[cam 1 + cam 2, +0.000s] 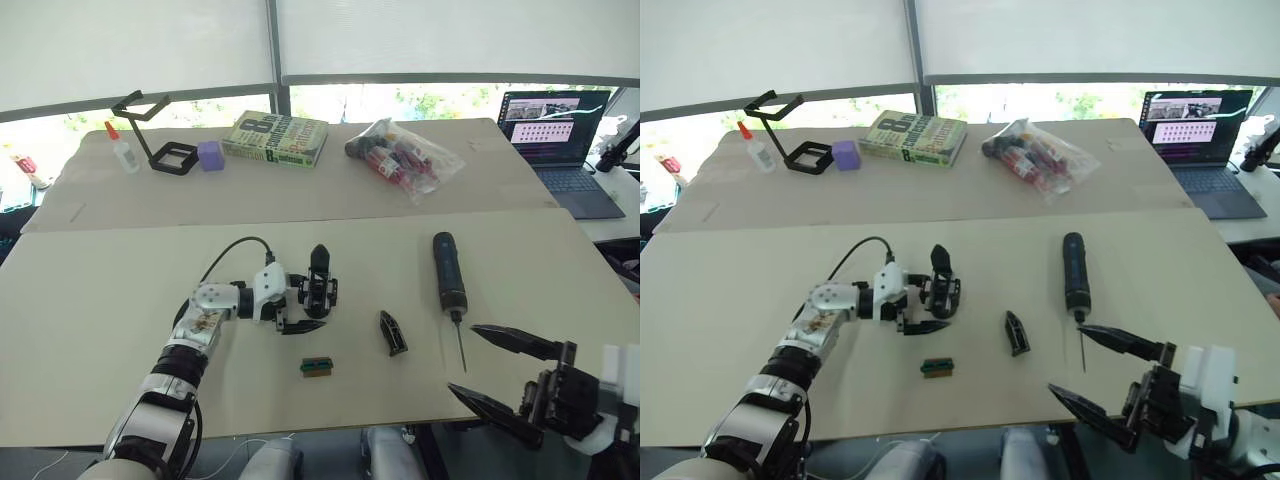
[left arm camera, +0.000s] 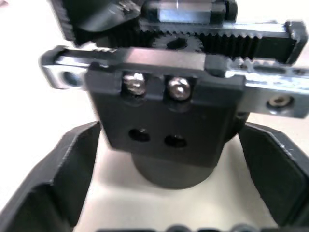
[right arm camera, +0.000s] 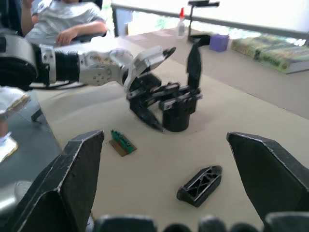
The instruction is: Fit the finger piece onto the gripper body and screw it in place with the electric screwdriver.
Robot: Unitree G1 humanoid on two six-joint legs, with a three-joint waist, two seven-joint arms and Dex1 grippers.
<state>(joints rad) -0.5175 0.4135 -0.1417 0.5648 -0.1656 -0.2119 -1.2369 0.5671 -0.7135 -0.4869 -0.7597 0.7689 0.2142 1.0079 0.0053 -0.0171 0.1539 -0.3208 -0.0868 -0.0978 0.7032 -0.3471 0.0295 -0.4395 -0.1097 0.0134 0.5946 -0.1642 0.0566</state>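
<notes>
Gripper body (image 1: 318, 290) stands on the beige surface (image 1: 100, 300), a little left of the middle, with its one pointed finger sticking up. The left hand (image 1: 297, 305) is right at it: one of its fingers lies along the near side of the body and the other is on the far side. In the left wrist view the gripper body (image 2: 164, 121) sits between the two fingers (image 2: 63, 179), with a small gap visible on each side, so this hand is spread around the body and not pressed on it. Two silver screws and two empty holes show on the face of the body in that view.

The finger piece (image 1: 392, 333) lies flat on the surface, to the right of the gripper body and apart from it. The electric screwdriver (image 1: 448, 272) lies further right, with its thin metal bit pointing toward the near edge of the surface. A small green-and-red block (image 1: 317, 366) lies near the front edge, below the gripper body.

The right hand (image 1: 482, 369) hovers at the near right corner, its two fingers wide apart and holding nothing. Its upper finger tip is close to the end of the screwdriver bit.

At the far side of the surface there are a black wire stand (image 1: 160, 140), a glue bottle (image 1: 122, 148), a purple cube (image 1: 210, 155), a book (image 1: 276, 139), a plastic bag (image 1: 405, 157) and a laptop (image 1: 556, 135).
</notes>
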